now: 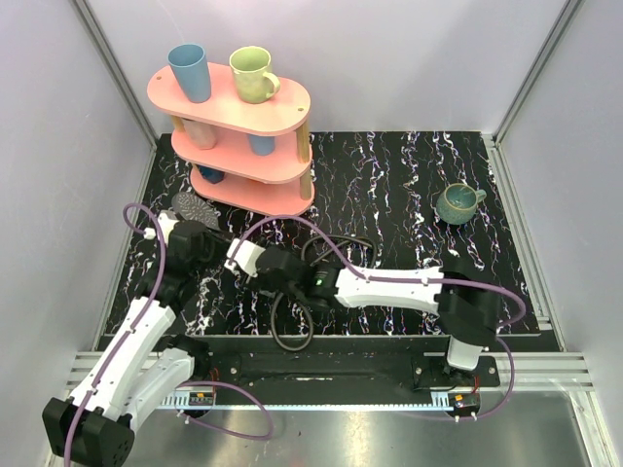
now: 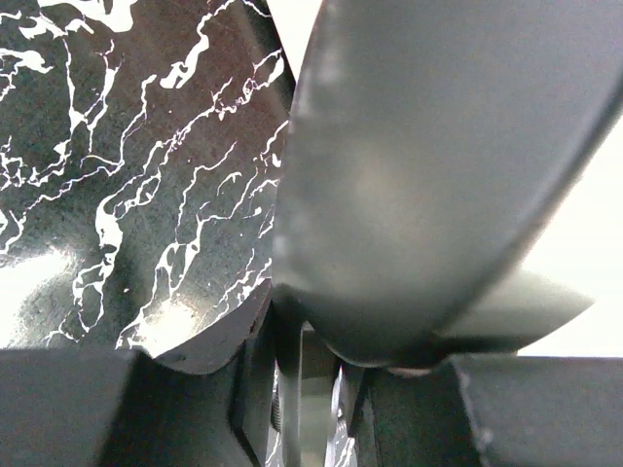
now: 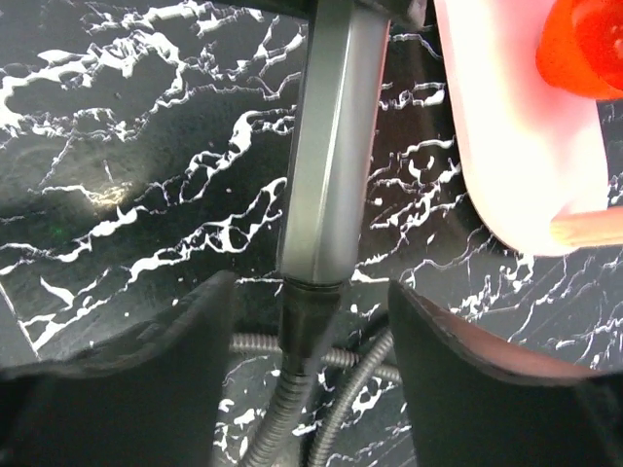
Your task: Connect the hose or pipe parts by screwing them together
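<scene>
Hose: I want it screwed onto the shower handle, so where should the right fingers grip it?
Grip the dark nut at the hose end, where it meets the handle: it is rigid, the rest flexes. It lies between the open right fingers, so close from both sides, across the handle's axis.

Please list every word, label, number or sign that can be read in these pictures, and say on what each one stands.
No text can be read in any view.
The small orange tags at the arm bases: too small to read.
The shower head, hose, pink shelf and cups: no print visible.
</scene>
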Motion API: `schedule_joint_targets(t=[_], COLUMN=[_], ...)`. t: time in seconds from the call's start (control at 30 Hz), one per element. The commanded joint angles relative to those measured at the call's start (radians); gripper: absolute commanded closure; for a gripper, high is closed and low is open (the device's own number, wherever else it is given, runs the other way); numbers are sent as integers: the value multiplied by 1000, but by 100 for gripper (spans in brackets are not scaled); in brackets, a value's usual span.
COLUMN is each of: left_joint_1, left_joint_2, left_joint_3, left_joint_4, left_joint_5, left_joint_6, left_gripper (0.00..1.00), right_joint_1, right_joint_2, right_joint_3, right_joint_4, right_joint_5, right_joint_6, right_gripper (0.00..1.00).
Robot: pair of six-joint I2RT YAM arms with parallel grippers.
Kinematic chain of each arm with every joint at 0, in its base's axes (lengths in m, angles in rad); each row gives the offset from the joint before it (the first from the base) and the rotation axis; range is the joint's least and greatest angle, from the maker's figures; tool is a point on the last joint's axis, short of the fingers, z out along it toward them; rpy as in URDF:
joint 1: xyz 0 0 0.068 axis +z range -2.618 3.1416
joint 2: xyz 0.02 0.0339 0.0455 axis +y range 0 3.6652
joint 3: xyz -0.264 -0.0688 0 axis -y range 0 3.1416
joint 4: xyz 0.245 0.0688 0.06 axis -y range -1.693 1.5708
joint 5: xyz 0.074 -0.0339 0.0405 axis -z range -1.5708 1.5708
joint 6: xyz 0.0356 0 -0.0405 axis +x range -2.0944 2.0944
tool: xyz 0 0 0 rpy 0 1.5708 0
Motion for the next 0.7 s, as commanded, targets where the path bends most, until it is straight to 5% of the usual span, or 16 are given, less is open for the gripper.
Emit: schedule_joint_targets(t=[0.0,0.07,0.1,0.23,0.4,0.53,0.67], left_joint_1=[1,1,1,1,1,1,1], left_joint_2=[-15,-21,-29,-57,-149,-297,-356], left_joint_3=[64,59,54,1,-215,-435,-597], left_joint_4=[21,12,13,52,318,751,1077], left_joint_5=[-6,-10,-14,33,180,234,259], left_joint_6=[-39,-39,-39,-9,48,65,108], left_gripper=[100,100,100,100,100,100,100], right_joint_1=[24,32,34,23,-61,-227,-313], right_joint_2=[75,75,72,35,-20,-81,-92], right_joint_3=[98,89,84,78,87,0,-45], right_joint_4=[-59,-40,-13,12,27,186,268], right_joint_5=[166,171,171,125,-161,-538,-744], right_joint_6=[-70,-70,-63,2,112,239,291], right_gripper=[40,57,75,98,100,100,100])
